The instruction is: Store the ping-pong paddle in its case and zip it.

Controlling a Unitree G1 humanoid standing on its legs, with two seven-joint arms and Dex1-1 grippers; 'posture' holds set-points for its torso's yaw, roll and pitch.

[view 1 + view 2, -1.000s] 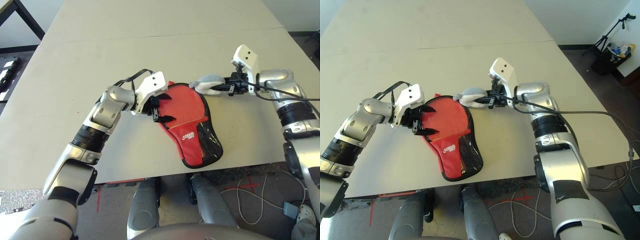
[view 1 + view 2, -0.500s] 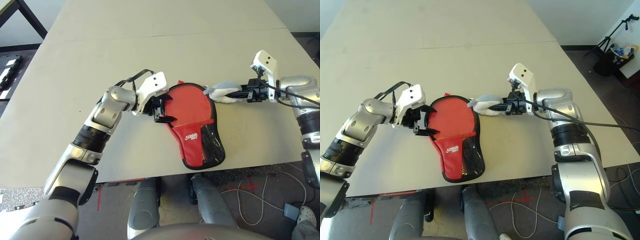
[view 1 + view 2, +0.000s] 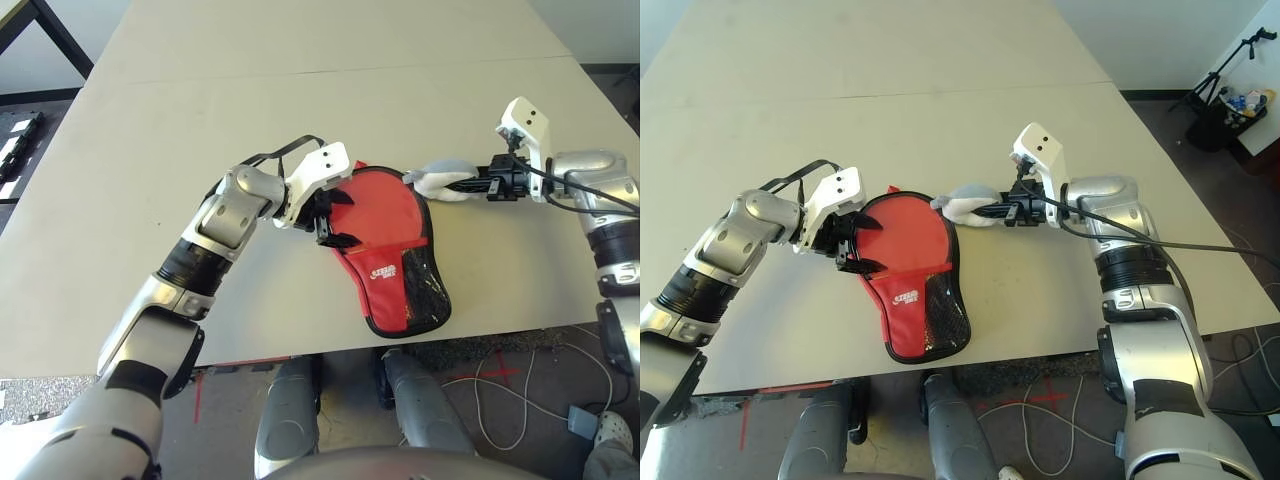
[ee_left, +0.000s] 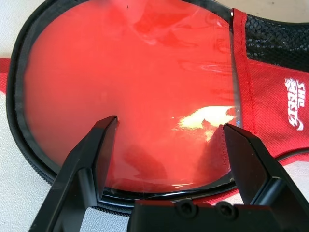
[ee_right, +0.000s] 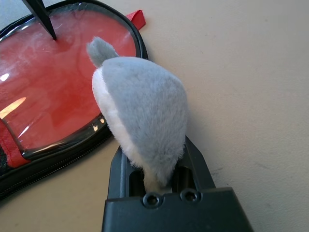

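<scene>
The red case [image 3: 385, 235] with black zipper edging lies flat near the table's front edge, its mesh pocket [image 3: 422, 290] toward me. Its round part has a glossy clear film [image 4: 145, 72] over red; whether that red is the ping-pong paddle I cannot tell. My left gripper [image 3: 335, 215] is open, and its fingers [image 4: 96, 150] hover just over the round part's left side. My right gripper [image 3: 475, 186] is shut on a fluffy grey-white ball [image 5: 145, 111] that lies at the case's far right rim [image 5: 72, 150].
The beige table [image 3: 300, 90] stretches bare behind and to both sides of the case. Its front edge [image 3: 300, 352] runs just below the case's narrow end. Cables [image 3: 500, 400] lie on the floor beyond it.
My right gripper has drawn the fluffy ball to the right, then eased back slightly, and the case has slid a little right. My left gripper has moved further over the round part.
</scene>
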